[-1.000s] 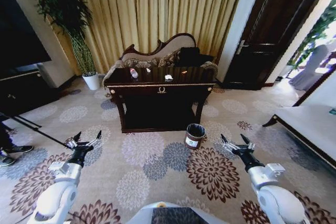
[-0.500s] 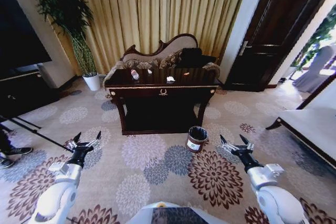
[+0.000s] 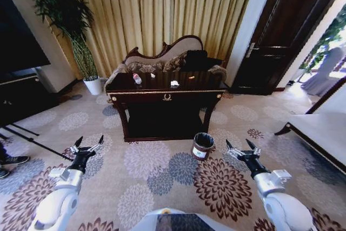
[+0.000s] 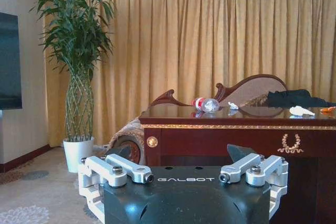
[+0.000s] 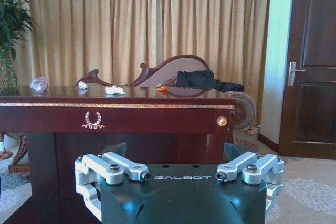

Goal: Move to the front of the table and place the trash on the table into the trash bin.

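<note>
From the head view: approach step, not yet at the table (image 3: 165, 87), which stands across the carpet with the trash bin (image 3: 202, 145) on the floor by its front right leg. Left gripper (image 3: 86, 147) and right gripper (image 3: 241, 149) held low and forward over the carpet, fingers spread apart, nothing in either, both well short of the table. On the tabletop, the bottle (image 3: 137, 79) toward the left, a white paper scrap (image 3: 174, 83) near the middle. From the left wrist view: bottle (image 4: 205, 104) lying on its side, paper scrap (image 4: 301, 110) farther along the top, plant pot (image 4: 77, 153) off beside the table. From the right wrist view: paper scrap (image 5: 114, 90) and the gold emblem (image 5: 92, 120) ahead. Judged next: closing the gap to the table front, stopping clear of the bin, then a reach for one piece of trash.
</note>
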